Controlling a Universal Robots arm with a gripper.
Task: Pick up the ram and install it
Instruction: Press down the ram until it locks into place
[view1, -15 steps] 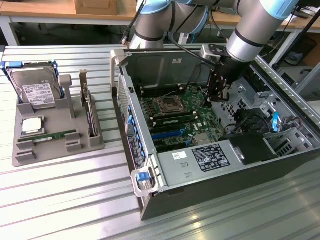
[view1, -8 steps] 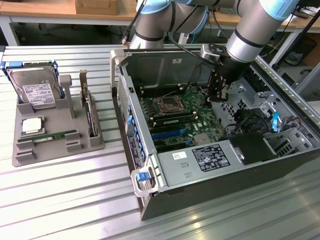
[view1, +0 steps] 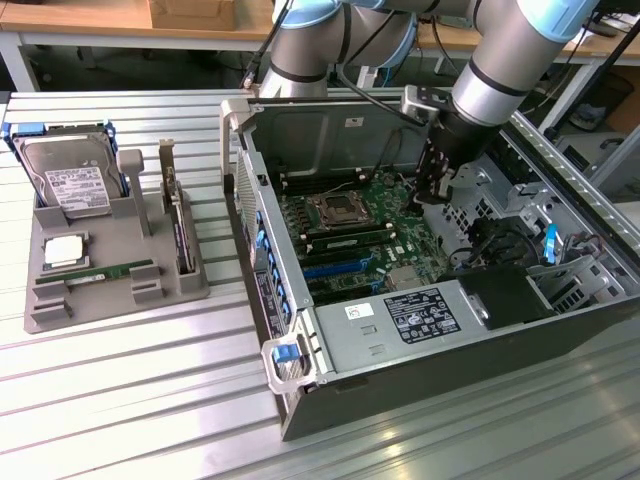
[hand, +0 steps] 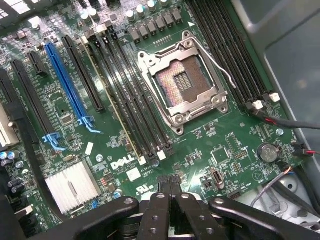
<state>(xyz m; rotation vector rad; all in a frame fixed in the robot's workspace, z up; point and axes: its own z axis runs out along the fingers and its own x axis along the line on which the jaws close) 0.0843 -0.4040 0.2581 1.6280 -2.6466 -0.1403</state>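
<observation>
One ram (view1: 110, 271), a thin green stick, lies flat in the grey holder tray (view1: 60, 300) at the exterior view's left. A second ram (view1: 352, 238) stands on edge in a slot just beside the empty processor socket (view1: 332, 210); the wrist view shows it as a thin pale-edged strip (hand: 116, 105) among the black slots. My gripper (view1: 432, 195) hangs inside the open computer case over the motherboard's edge, on the exterior view's right of the socket. Its black fingertips (hand: 168, 182) are pressed together, shut with nothing between them.
The tray also carries a hard drive (view1: 72, 185), a square silver processor (view1: 62, 250) and an upright expansion card (view1: 180, 225). The case walls (view1: 250, 200), a power supply (view1: 420, 320) and loose cables (hand: 290, 125) surround the motherboard. The bench is ribbed metal.
</observation>
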